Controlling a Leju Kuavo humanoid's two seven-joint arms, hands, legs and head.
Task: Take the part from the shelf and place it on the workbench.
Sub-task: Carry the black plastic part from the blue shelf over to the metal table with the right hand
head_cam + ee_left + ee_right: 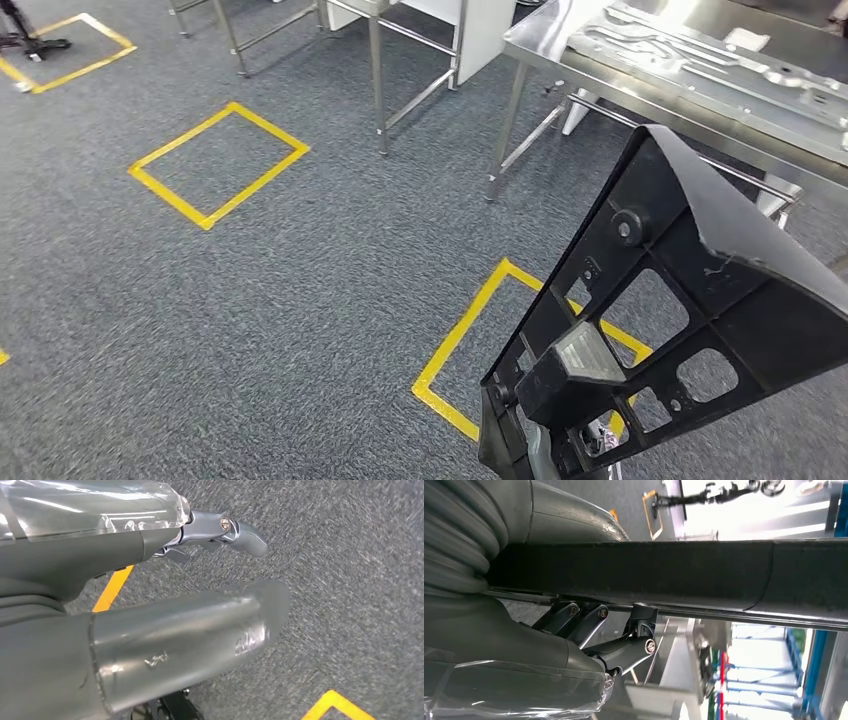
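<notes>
Black triangular part (690, 300) w/ cutouts, right hand (589, 635) gripping

You see the black part (690, 300) run off the head view's right and bottom edges, and it hides most of the right hand (589, 640) gripping it. The workbench (640, 70) is cropped at the top-right corner.

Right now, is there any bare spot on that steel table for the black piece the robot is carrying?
The steel workbench has a bare strip along its near left edge. Behind that strip it is crowded: a long grey stamped metal panel fills the middle. The black plastic frame part is in the right hand.
</notes>
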